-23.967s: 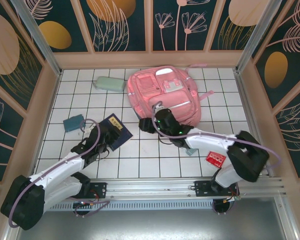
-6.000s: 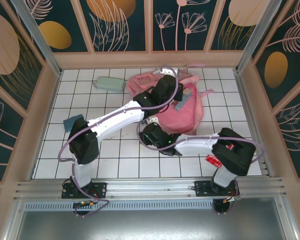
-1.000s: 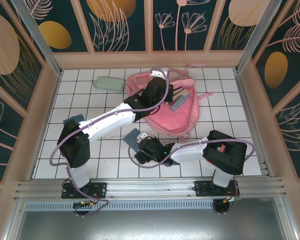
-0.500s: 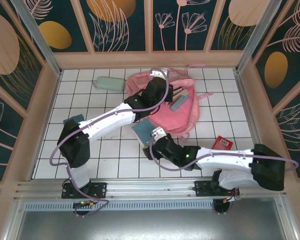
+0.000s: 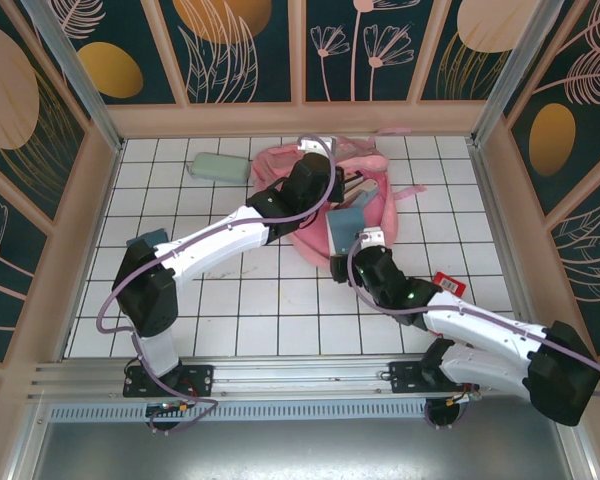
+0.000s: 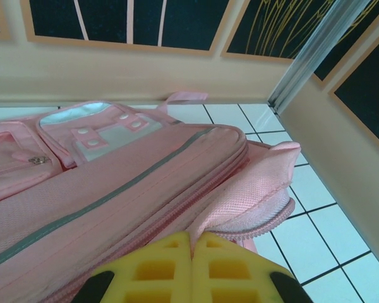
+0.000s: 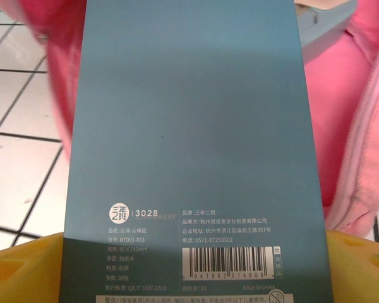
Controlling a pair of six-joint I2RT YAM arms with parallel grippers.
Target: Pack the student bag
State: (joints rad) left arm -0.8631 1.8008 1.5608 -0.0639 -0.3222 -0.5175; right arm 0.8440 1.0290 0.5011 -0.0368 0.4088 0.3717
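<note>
Well back on the white tiled table (image 5: 230, 300), near the middle of the far wall, lies the large pink fabric student bag (image 5: 382, 205). Its front pockets and pale stripe face the left wrist camera, and its zipped mouth gapes toward the right. A pale blue flat item (image 5: 357, 200) lies in that mouth.

The left claw (image 6: 191, 246) is at the bag's zip edge with its yellow pads (image 6: 151, 271) pressed together. The bag's fabric is caught between them.

Just at the bag's near edge, the right claw (image 5: 360, 243) pinches a teal-blue rectangular notebook (image 7: 196, 126) by its sides, one yellow pad (image 7: 25, 268) at each lower corner. The notebook's back cover, with a barcode and small print, faces the right wrist camera, and pink fabric shows behind it on both sides.

Farther out, a mint-green pencil case (image 5: 218, 167) lies to the bag's left near the far wall. A small teal object (image 5: 143, 240) sits by the left arm, and a small red packet (image 5: 448, 285) lies near the right arm.
</note>
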